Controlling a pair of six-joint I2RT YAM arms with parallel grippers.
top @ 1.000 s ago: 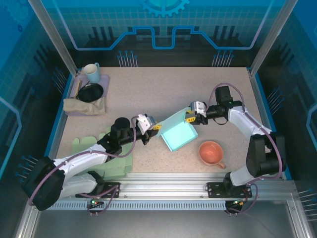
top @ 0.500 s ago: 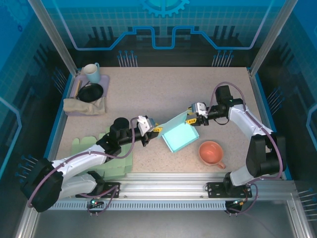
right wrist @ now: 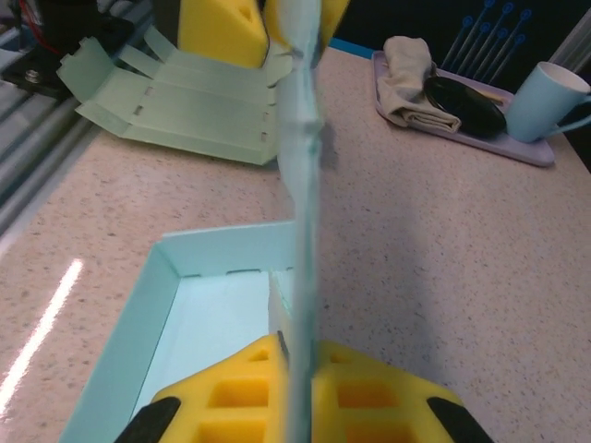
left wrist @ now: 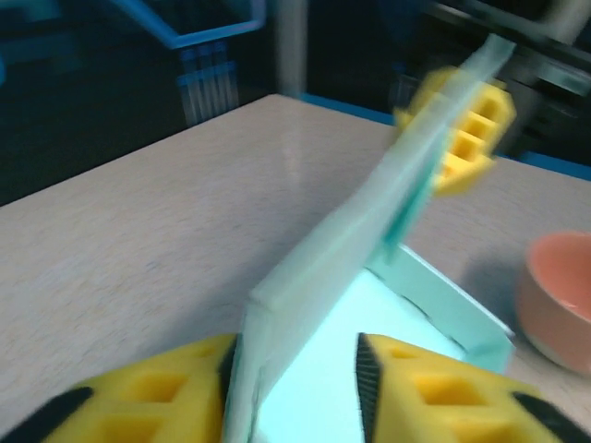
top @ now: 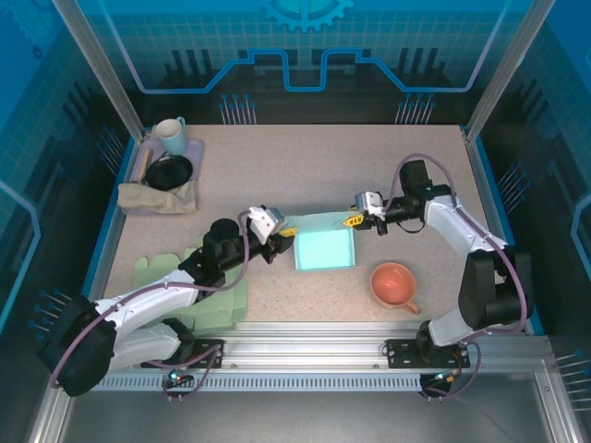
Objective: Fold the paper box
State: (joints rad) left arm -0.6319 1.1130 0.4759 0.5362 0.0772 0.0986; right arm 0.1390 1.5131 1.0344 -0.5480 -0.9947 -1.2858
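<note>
So the light teal paper box (top: 323, 251) is sitting flat on the speckled desk (top: 277, 166) right between the two arms. The bit that matters is its tall back wall (right wrist: 300, 175). The long axis of that wall runs pretty much straight from the left fingers (left wrist: 157, 392) to the right fingers (right wrist: 369, 392), one set at each end, so neither arm is really nearer. The open tray part lies off to the side of that line, toward the arm bases. The right fingers are closed tight on their end of the wall, with the paper sandwiched between them. The left fingers are a different story: they stand apart with the wall's other end sitting in the gap, not pinched, though that view is pretty blurry. My guess is the next fold means tipping that wall inward over the tray, and with one end loose it could twist or bow instead of creasing cleanly.
</note>
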